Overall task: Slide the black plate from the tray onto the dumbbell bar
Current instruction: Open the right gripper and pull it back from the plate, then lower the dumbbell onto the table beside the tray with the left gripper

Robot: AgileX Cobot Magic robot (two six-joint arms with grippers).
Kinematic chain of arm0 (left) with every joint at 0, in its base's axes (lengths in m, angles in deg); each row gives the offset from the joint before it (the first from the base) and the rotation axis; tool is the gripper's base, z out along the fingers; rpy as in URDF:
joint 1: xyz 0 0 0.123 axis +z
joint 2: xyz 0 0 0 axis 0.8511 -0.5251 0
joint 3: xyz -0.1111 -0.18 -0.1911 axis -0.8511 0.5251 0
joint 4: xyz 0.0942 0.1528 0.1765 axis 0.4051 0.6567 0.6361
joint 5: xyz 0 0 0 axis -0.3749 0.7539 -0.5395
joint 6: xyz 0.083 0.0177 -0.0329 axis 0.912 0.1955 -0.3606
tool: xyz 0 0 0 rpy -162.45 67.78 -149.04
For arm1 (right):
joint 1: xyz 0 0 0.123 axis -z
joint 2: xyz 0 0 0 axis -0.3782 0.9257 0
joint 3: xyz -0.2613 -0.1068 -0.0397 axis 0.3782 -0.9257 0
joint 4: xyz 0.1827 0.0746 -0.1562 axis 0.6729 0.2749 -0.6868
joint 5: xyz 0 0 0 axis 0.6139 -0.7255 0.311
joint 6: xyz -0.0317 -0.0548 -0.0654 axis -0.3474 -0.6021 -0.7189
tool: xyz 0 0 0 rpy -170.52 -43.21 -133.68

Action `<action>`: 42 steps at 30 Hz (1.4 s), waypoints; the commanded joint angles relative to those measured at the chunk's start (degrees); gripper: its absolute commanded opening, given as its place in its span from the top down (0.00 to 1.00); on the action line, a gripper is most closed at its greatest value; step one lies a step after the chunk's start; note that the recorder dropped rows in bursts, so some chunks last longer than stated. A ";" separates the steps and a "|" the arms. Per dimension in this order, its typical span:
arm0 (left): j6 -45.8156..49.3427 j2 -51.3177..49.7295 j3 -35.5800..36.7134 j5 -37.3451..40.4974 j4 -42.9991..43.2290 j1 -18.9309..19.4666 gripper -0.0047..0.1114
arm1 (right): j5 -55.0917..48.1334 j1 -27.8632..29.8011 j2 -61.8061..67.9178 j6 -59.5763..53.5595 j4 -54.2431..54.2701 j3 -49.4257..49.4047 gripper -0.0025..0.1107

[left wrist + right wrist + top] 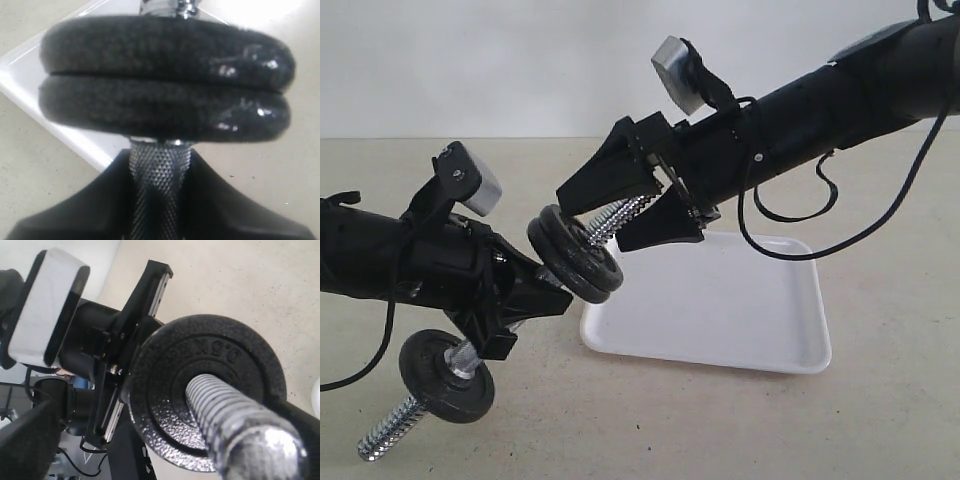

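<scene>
Above the beige bench, by the left corner of the glossy white rectangular tray, the left claw clamps the knurled middle of the tilted chrome steel dumbbell bar; the matte-black round iron plate sits on its upper threaded end, touching 1 twin disc; the right claw gapes wide around the thread.

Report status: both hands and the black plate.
Left hand shut on dumbbell bar. Right hand open around its threaded end. Black plate on bar, stacked against a second disc, off the tray. Nothing blocking.
</scene>
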State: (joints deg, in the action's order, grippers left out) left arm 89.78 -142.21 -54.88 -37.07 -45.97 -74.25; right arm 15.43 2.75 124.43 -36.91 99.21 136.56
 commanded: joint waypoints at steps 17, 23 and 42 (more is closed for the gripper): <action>-0.15 2.81 -1.86 3.22 -7.59 -0.16 0.92 | -0.81 10.96 -0.83 -0.44 -1.84 0.31 0.06; -0.15 2.81 -1.86 -2.93 -9.62 -0.16 0.92 | -0.81 10.96 -0.83 -4.60 -1.72 0.31 0.06; -15.20 -3.20 -8.61 -7.94 -9.62 -0.16 0.92 | -0.81 10.96 -0.83 -6.42 -1.72 0.31 0.06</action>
State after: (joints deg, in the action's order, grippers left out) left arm 78.71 -146.53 -59.36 -52.24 -49.94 -74.25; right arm 15.25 13.57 124.43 -42.11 97.53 136.56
